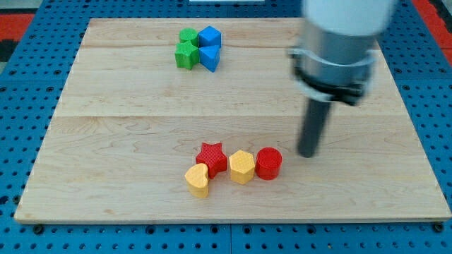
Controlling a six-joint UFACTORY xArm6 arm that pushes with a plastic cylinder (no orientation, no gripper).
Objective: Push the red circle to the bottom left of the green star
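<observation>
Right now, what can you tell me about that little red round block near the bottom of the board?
The red circle is a short, upright cylinder with a flat top and finely ridged sides, plastic by the look of it. It sits flat on the wooden board, at the right end of a small row, its left side against or nearly against the yellow hexagon. My tip stands just to its upper right, apart from it.

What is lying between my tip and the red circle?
Nothing: in the camera view only bare wood separates my tip from the red circle, which sits just to its left and slightly lower in the view.
</observation>
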